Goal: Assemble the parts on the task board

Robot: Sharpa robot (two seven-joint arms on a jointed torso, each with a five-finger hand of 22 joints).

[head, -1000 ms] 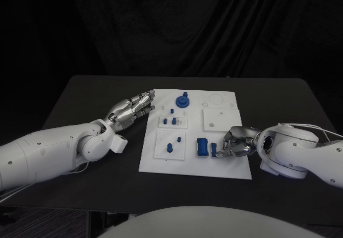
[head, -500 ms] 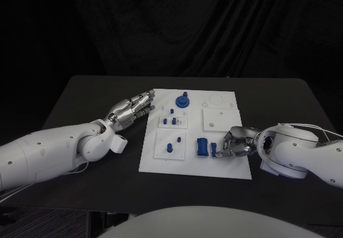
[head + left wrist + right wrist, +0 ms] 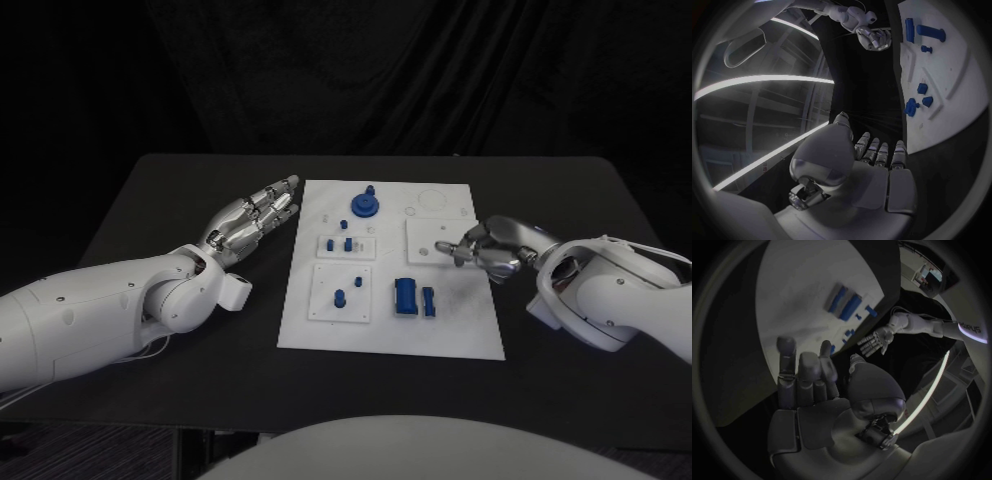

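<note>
Your silver left hand (image 3: 248, 222) hovers beside the white task board (image 3: 447, 335), fingers straight, holding nothing — leave it there. Small blue parts (image 3: 407, 296) sit mid-board. Silver right hand (image 3: 490, 248) hovers at the board's right edge, fingers loosely curled, empty — line up above one part before closing.

bare black table (image 3: 173, 190) left of task board (image 3: 447, 335), open access

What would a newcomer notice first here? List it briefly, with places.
The white task board in the middle of the black table stands out, dotted with small blue parts. The left hand hovers with fingers straight beside the board's left edge. The right hand hovers over the board's right side, holding nothing.
</note>
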